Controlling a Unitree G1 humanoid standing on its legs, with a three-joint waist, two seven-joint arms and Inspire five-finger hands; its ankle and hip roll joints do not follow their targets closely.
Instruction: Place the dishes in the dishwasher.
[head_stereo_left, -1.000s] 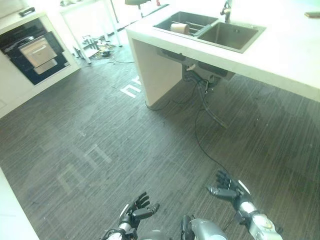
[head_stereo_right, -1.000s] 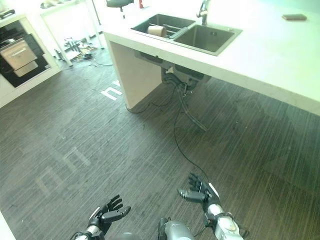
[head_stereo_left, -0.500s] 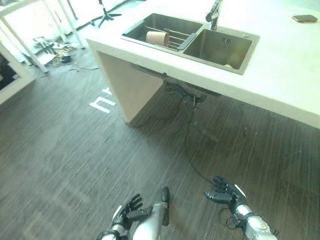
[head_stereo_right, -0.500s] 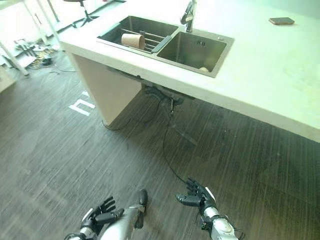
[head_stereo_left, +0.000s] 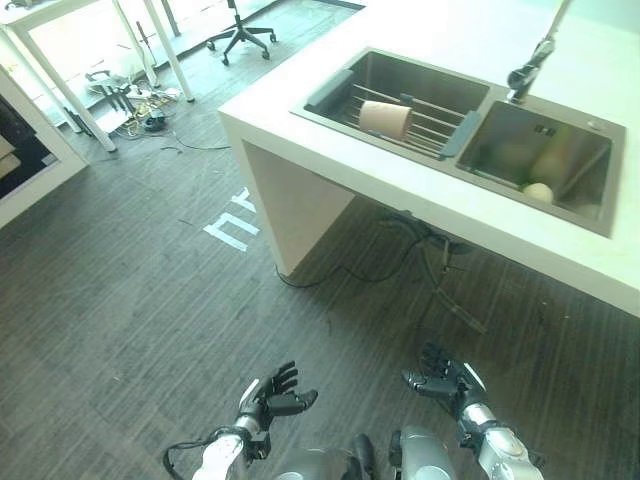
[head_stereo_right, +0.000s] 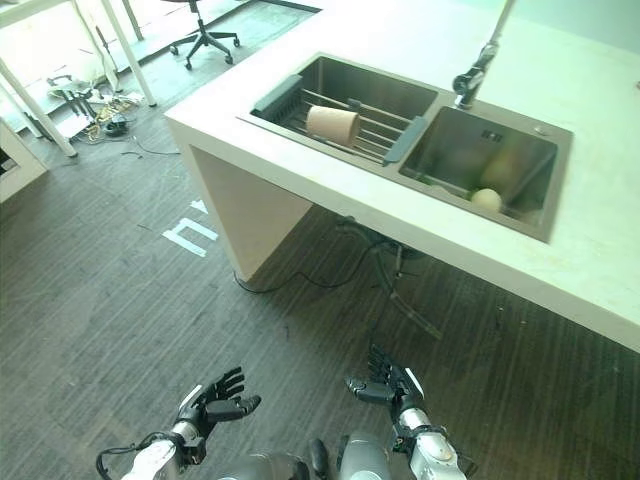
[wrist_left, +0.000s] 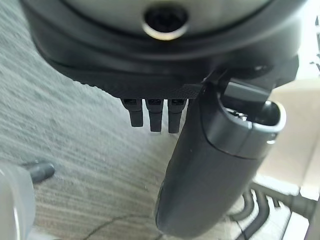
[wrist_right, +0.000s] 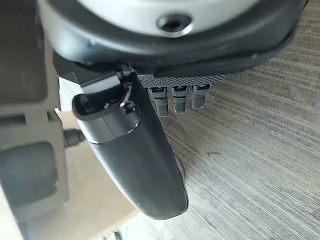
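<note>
A tan cup (head_stereo_left: 385, 119) is lying on its side on the wire rack (head_stereo_left: 420, 120) in the left basin of the double sink (head_stereo_left: 330, 92), upper centre of the frame, its open end facing right. In the right basin a pale round object (head_stereo_left: 538, 192) is sitting near the front wall, upper right of the frame; what it is cannot be told. A faucet (head_stereo_left: 530, 68) is rising at the back edge of the sink, behind the left end of the right basin. The sink is sitting in a white counter (head_stereo_left: 400, 185) that is running from the upper centre to the right edge, with pipes and hoses (head_stereo_left: 440, 270) hanging beneath it. Both hands are hovering low over the dark wood-grain floor (head_stereo_left: 130, 300), well apart from the sink and the cup. The left hand (head_stereo_left: 272, 395), lower centre-left, is holding nothing, fingers spread and loosely bent, thumb pointing right. The right hand (head_stereo_left: 442, 378), lower centre-right, is likewise empty, fingers spread and relaxed; its wrist view is showing straight fingers (wrist_right: 173, 99) over the floor. White tape marks (head_stereo_left: 232, 222) are lying on the floor by the counter's corner. An office chair (head_stereo_left: 238, 28) is standing at the top, left of centre, and table legs (head_stereo_left: 60, 95) with a cable clutter (head_stereo_left: 140, 115) are showing at the upper left.
</note>
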